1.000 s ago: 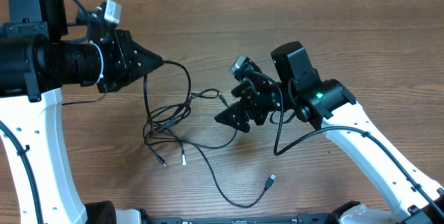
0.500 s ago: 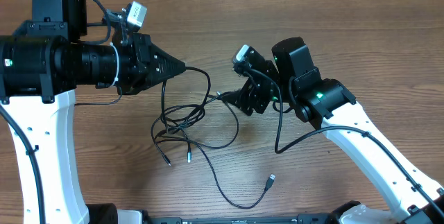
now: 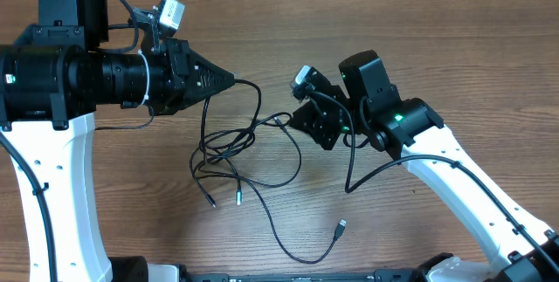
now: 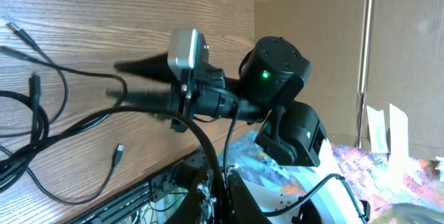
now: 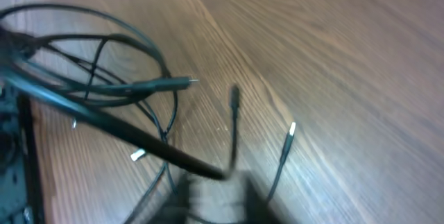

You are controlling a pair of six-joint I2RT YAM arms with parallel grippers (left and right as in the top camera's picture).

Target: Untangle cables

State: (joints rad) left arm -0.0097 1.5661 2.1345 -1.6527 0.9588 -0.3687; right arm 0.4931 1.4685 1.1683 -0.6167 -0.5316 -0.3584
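Wood-grain surface [image 3: 437, 46], plain, carrying one lot of thin black cables [image 3: 236, 147].

Overhead view:
- Cables: a loose knot of overlapping loops around the middle of the surface. Two short tails point toward the near edge, and one long tail curls further that way to a free plug end [image 3: 341, 225].
- Left hand [image 3: 229, 79]: pressed together to a point, pinching one strand that arcs away from its tip and down into the knot.
- Right hand [image 3: 297, 118]: tip just beside a short plugged strand at the knot's right side. Whether it is spread or closed on anything cannot be told.

Left wrist view:
- Strands and plugs lie across the wood at left.
- Right hand is a blurred dark shape above them, state unreadable.

Right wrist view:
- Loops lie at upper left and one silvery plug tip [image 5: 291, 128] at right.
- Own fingers are smeared at the bottom edge, and no grip is legible.

Handling, as judged:
- Light, limp and slick, so the strands will likely slide and drag neighbouring loops along.
- Best held on bare cord just behind a plug, clear of the crossings.
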